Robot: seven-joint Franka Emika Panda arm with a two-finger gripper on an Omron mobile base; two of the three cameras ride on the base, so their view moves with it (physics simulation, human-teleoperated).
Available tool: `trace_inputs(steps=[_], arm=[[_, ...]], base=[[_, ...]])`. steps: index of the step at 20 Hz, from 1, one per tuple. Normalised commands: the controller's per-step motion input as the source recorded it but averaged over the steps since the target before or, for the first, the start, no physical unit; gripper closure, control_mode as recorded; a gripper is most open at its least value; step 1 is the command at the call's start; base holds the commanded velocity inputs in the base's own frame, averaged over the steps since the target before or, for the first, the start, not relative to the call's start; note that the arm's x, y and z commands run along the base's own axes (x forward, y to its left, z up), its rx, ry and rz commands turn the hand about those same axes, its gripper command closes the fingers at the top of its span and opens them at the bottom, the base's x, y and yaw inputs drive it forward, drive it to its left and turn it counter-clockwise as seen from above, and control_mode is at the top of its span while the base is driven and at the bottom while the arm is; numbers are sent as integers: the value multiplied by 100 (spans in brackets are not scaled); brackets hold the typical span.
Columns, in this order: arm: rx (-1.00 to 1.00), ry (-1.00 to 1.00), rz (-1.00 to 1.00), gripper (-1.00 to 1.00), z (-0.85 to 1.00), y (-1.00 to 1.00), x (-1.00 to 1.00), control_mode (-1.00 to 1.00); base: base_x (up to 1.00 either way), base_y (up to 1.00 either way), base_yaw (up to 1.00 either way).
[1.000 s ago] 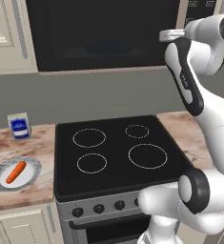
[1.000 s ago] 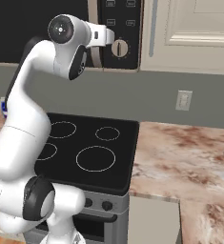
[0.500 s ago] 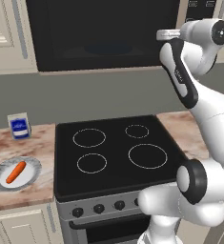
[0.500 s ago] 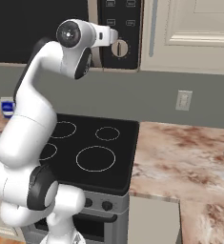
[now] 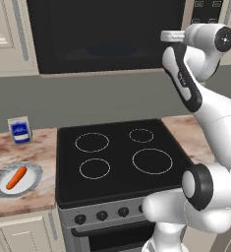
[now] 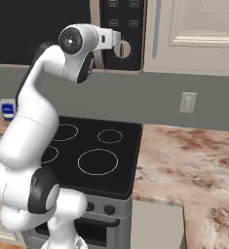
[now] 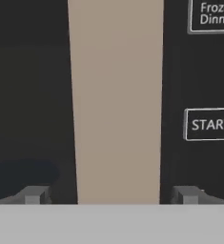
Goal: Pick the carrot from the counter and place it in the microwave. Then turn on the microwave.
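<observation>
1. The arm reaches up high, its gripper (image 7: 110,195) close against the front of the microwave (image 5: 107,34), claw released, both fingertips (image 7: 35,194) spread wide with the microwave's handle between them.
2. From the hand view, a tan vertical handle (image 7: 117,100) stands between the 2 tips, and a START button (image 7: 209,124) sits to its right.
3. The microwave door is closed; a round silver knob (image 6: 122,49) shows on its control panel.
4. The carrot (image 5: 16,177) lies on a plate (image 5: 33,171) on the counter (image 5: 21,150), far left of the stovetop (image 5: 118,156), well apart from the gripper.
5. A small blue-labelled carton (image 5: 19,130) stands behind the plate.
</observation>
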Motion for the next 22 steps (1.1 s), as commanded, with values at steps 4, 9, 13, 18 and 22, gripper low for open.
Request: trace_inputs(steps=[4, 9, 13, 18, 22], arm=[[0, 0, 0, 100, 0, 0, 30, -100], [0, -6, 0, 100, 0, 0, -11, -100], [0, -18, 0, 100, 6, 7, -78, -100], [0, -23, 0, 100, 7, 19, -100, -100], [0, -26, 0, 100, 3, 26, -100, -100]], base=[[0, 0, 0], [0, 0, 0], [0, 0, 0], [0, 0, 0], [0, 0, 0]])
